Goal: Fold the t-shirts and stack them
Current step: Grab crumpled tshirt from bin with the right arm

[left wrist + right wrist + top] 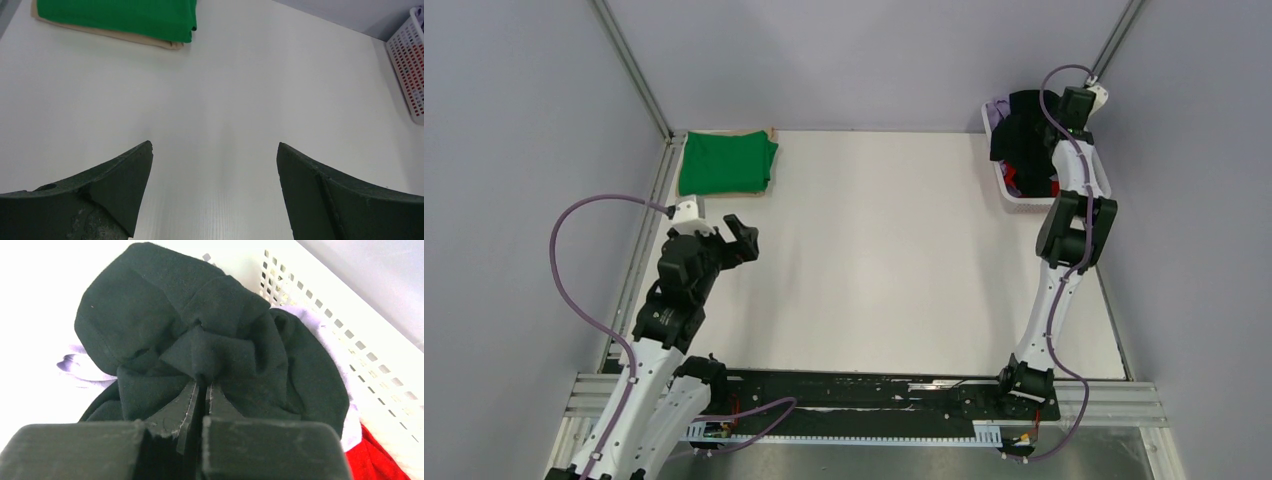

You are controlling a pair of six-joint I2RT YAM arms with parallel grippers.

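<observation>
— Is the right gripper [200, 382] pinched shut on the black tee [140, 315], in the basket [320, 305] at two o'clock?
— Yes, on a bunched fold. It looks soft, light and floppy, so I'd take a shoulder instead. The left gripper [215, 150] is spread wide at nine, and the green tee [726, 163] lies folded at eleven.

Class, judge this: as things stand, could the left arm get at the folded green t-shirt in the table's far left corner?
Probably yes. The left claw stands open and empty on the near side of the green t-shirt, with only bare table between them.
</observation>
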